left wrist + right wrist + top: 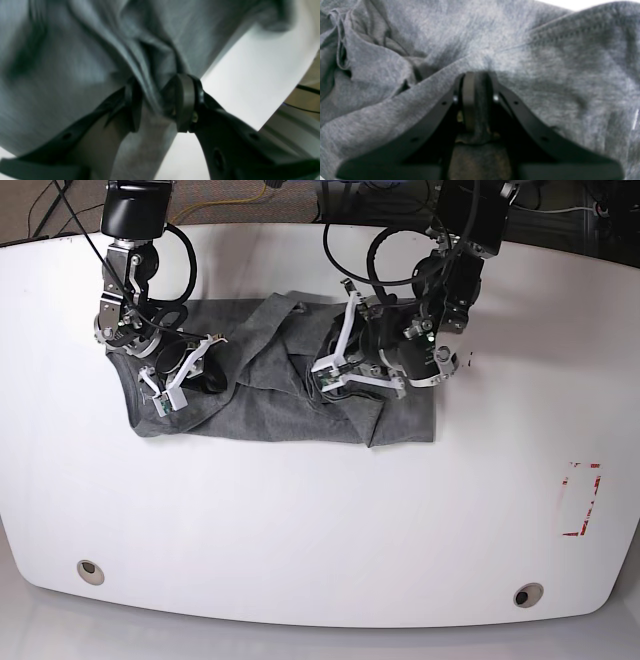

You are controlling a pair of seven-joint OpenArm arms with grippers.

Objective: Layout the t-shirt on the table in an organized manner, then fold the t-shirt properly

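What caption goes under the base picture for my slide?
Two robot arms work on a crumpled grey t-shirt on the white table, left tool part open and right tool gripping.

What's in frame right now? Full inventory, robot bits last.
t-shirt: one, dark heather grey, crumpled on the far half of the table, between the two arms.
table: one, glossy white, fills the base view.
grommet holes: two, grey, near front left and front right corners.
red tape mark: one, right side of the base view.
cables: several, black and yellow, on the floor behind the table.
left claw: one, black, part open over a bunched fold of the shirt.
right claw: one, black, closed on a shirt layer.
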